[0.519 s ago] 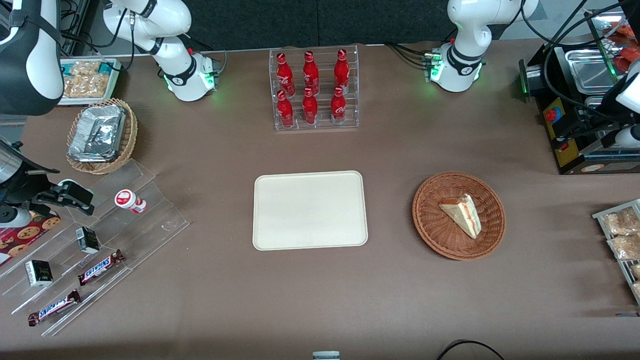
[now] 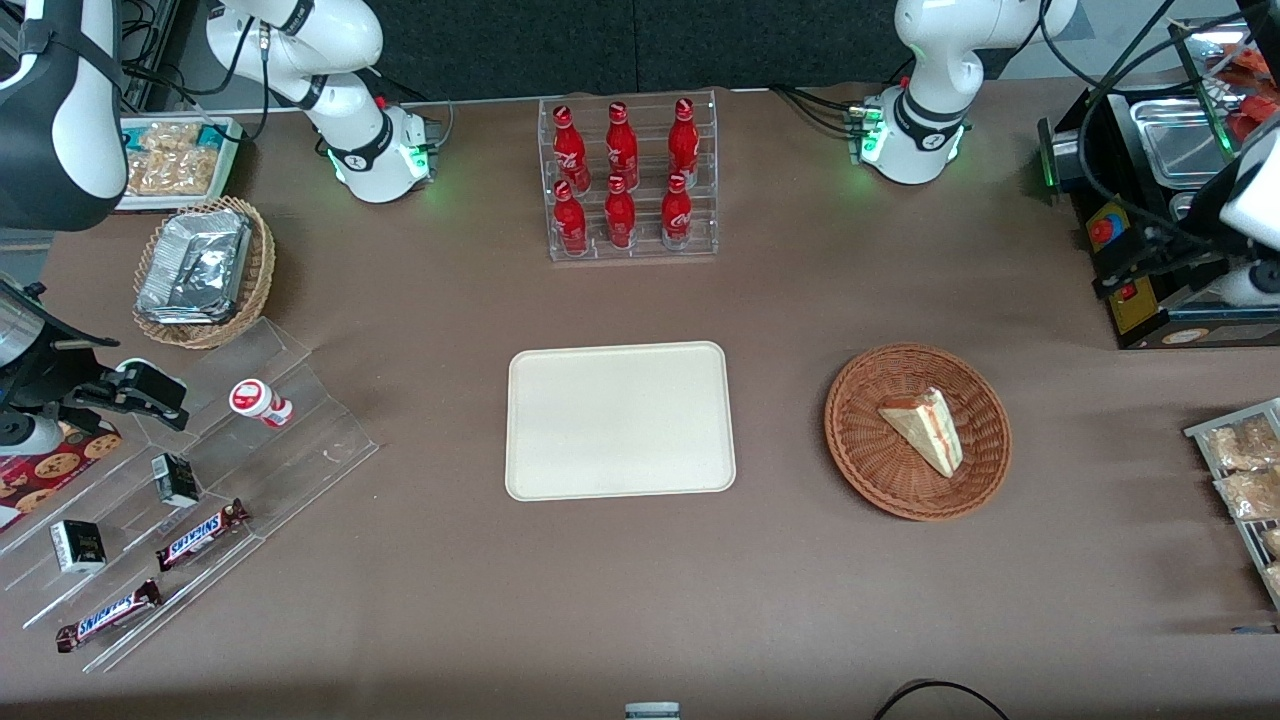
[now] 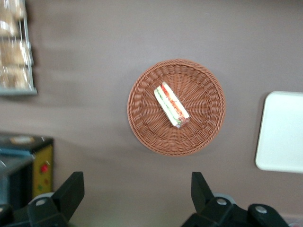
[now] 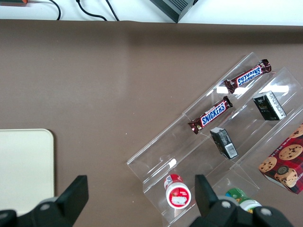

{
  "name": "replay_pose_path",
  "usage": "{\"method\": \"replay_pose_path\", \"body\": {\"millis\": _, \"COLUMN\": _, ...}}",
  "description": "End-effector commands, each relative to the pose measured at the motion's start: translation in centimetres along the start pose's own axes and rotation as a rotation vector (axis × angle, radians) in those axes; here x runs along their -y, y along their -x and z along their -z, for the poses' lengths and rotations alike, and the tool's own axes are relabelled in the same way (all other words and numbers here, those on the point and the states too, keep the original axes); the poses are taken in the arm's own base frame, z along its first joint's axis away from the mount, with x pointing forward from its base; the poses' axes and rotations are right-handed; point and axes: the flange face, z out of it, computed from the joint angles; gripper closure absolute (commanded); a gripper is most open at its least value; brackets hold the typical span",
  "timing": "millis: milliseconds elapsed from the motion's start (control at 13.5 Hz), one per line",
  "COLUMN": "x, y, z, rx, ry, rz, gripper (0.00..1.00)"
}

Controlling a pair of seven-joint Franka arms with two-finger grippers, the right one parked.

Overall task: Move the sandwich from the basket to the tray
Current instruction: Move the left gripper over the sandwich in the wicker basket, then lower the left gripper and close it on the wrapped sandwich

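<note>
The sandwich (image 2: 925,428) (image 3: 171,105), a wrapped pale wedge with red and green filling, lies in the round reddish-brown basket (image 2: 852,440) (image 3: 142,125). The cream tray (image 2: 620,420) (image 3: 284,132) sits beside the basket, toward the parked arm's end, with nothing on it. My gripper (image 3: 136,189) hangs open high above bare table, off the basket's rim toward the working arm's end, close to the black machine. Nothing is between its fingers (image 3: 71,189).
A black machine with a yellow panel (image 2: 1150,250) stands at the working arm's end. Bagged snacks in a rack (image 2: 1245,470) lie nearer the front camera. A clear rack of red bottles (image 2: 632,180) stands farther back than the tray. Acrylic shelves (image 2: 180,480) hold candy bars.
The working arm's wrist at the table's end has shifted slightly. Sandwich, basket and tray have not moved.
</note>
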Motion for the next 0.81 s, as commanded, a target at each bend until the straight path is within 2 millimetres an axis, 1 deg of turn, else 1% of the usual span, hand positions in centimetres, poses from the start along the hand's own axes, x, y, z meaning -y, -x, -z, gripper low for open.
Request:
{"method": "replay_pose_path", "body": {"millis": 0, "x": -2.2, "y": -2.2, "z": -4.8, "rx": 0.054, "ry": -0.003, "rz": 0.284, "gripper": 0.0}}
{"method": "replay_pose_path", "body": {"millis": 74, "x": -3.2, "y": -3.1, "z": -7.1, "rx": 0.062, "ry": -0.008, "rz": 0.404, "gripper": 0.0}}
{"method": "replay_pose_path", "body": {"millis": 148, "x": -3.8, "y": -3.8, "z": -9.3, "rx": 0.068, "ry": -0.012, "rz": 0.491, "gripper": 0.0}}
{"method": "replay_pose_path", "body": {"millis": 222, "x": -4.4, "y": -4.4, "z": -11.7, "rx": 0.069, "ry": -0.012, "rz": 0.556, "gripper": 0.0}}
{"method": "replay_pose_path", "body": {"millis": 296, "x": -4.6, "y": -4.5, "z": -14.5, "rx": 0.077, "ry": -0.015, "rz": 0.589, "gripper": 0.0}}
{"method": "replay_pose_path", "body": {"millis": 370, "x": -4.7, "y": -4.4, "z": -17.3, "rx": 0.08, "ry": -0.002, "rz": 0.599, "gripper": 0.0}}
{"method": "replay_pose_path", "body": {"millis": 519, "x": -4.8, "y": -3.4, "z": -23.3, "rx": 0.065, "ry": 0.028, "rz": 0.621, "gripper": 0.0}}
{"method": "replay_pose_path", "body": {"millis": 593, "x": -5.4, "y": -3.0, "z": -25.6, "rx": 0.061, "ry": 0.031, "rz": 0.638, "gripper": 0.0}}
{"method": "replay_pose_path", "body": {"millis": 667, "x": -5.9, "y": -2.8, "z": -27.3, "rx": 0.066, "ry": 0.027, "rz": 0.645, "gripper": 0.0}}
{"method": "replay_pose_path", "body": {"millis": 741, "x": -6.0, "y": -2.9, "z": -29.0, "rx": 0.085, "ry": 0.016, "rz": 0.647, "gripper": 0.0}}
